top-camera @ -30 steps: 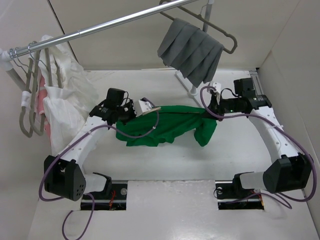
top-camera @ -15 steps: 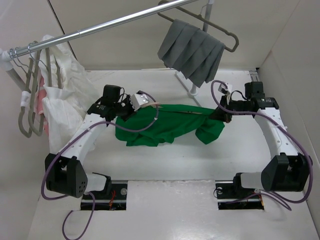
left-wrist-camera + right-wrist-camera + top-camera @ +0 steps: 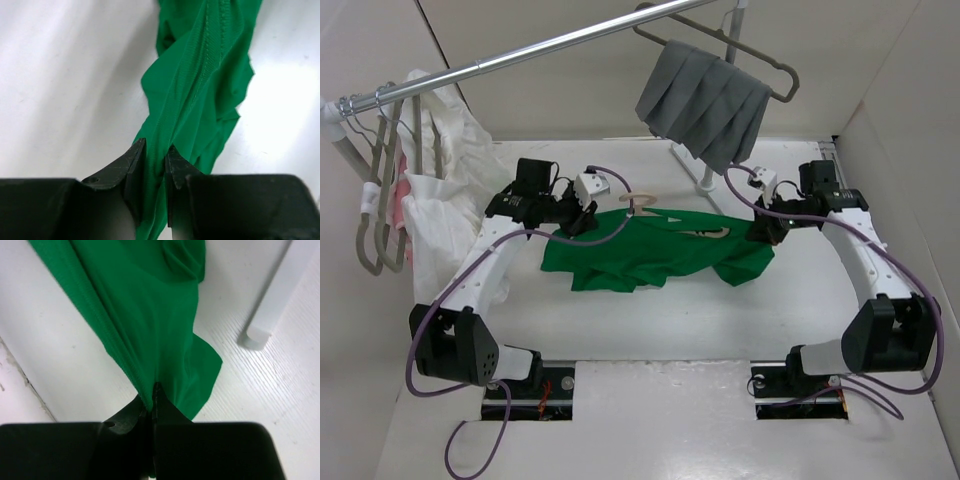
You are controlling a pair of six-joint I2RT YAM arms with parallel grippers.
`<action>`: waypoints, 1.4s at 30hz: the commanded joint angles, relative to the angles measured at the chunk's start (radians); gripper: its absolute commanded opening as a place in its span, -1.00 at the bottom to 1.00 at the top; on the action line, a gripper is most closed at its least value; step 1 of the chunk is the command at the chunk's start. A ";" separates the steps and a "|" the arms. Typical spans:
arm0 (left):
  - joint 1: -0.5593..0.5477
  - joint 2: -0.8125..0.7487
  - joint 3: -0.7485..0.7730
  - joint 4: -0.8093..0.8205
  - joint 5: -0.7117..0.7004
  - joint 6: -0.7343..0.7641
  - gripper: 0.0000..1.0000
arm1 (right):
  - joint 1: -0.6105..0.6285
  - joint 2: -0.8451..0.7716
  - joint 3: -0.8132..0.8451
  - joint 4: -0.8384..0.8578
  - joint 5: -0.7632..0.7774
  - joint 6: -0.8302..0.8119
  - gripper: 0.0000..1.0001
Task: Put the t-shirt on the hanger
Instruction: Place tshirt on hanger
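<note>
The bright green t-shirt [image 3: 650, 252] is held stretched between my two grippers over the middle of the table. The beige hanger's hook [image 3: 642, 197] sticks out behind the shirt's far edge, and a strip of the hanger [image 3: 715, 232] shows through the neck opening; the rest is hidden under the cloth. My left gripper [image 3: 582, 222] is shut on the shirt's left edge, and the left wrist view shows bunched green cloth [image 3: 200, 90] between the jaws [image 3: 155, 152]. My right gripper [image 3: 760, 228] is shut on the right edge, with its jaws [image 3: 152, 390] pinching a hem of the cloth [image 3: 145, 305].
A metal rail [image 3: 520, 55] crosses the back. White garments [image 3: 445, 190] and thin grey hangers [image 3: 380, 200] hang at the left. A grey pleated cloth [image 3: 705, 105] hangs on a dark hanger at the back right. The rack's white foot [image 3: 695, 170] stands behind the shirt and also shows in the right wrist view [image 3: 262, 325].
The right gripper has moved a little to the right with the shirt, which is now spread wider and flatter. The hanger's hook and a strip at the neck have come into view.
</note>
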 commanded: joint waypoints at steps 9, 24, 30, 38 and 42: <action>-0.017 -0.092 -0.138 0.031 -0.178 -0.006 -1.00 | 0.131 -0.008 0.056 -0.042 -0.059 -0.082 -1.00; 0.121 -0.121 -0.039 0.197 -0.159 -0.112 -1.00 | 0.052 0.173 0.099 -0.099 0.541 0.106 -1.00; 0.112 -0.121 -0.038 0.197 -0.172 -0.132 -1.00 | 0.151 0.204 0.132 -0.080 0.371 -0.034 -1.00; 0.050 -0.162 -0.129 0.064 -0.114 0.094 -1.00 | 0.248 0.107 0.112 0.025 0.138 -0.079 -1.00; 0.003 -0.191 -0.150 0.015 -0.114 0.157 -1.00 | 0.236 0.060 0.112 0.070 -0.015 -0.090 -1.00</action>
